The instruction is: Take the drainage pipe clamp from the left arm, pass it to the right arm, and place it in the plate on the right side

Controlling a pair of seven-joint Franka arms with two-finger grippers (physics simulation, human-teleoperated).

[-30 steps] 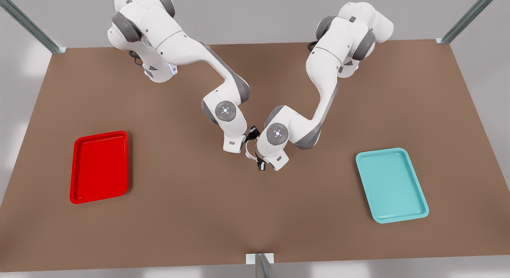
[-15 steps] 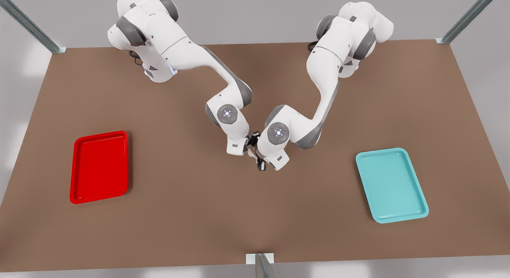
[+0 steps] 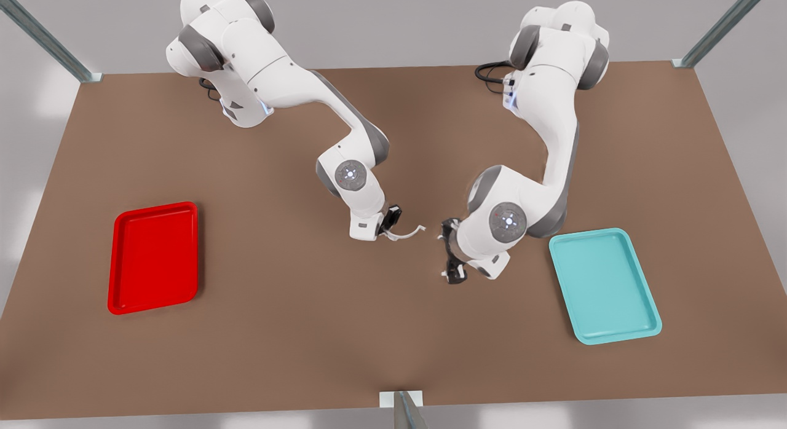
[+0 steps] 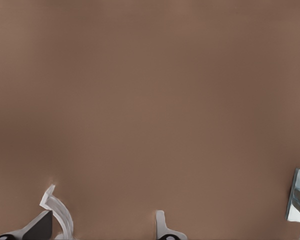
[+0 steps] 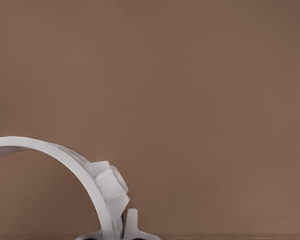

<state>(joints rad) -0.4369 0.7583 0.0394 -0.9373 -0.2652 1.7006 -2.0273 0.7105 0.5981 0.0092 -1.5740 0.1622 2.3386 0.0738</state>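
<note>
Holds the pipe clamp (image 3: pixel 409 234) by one end in the right pincer (image 3: pixel 388 228), over mid-bench (image 3: pixel 307 337). Runs 9-to-3 in the front view, free tab pointing at 3 o'clock toward the left pincer (image 3: pixel 450 257), spread wide and empty. Sits well apart from the red tray (image 3: pixel 155 206) at 9 o'clock.

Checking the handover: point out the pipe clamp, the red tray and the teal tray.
pipe clamp (image 3: pixel 406 235), front view, middle of its white arc.
red tray (image 3: pixel 154 257), front view, its bare floor.
teal tray (image 3: pixel 605 287), front view, its bare floor.
</note>
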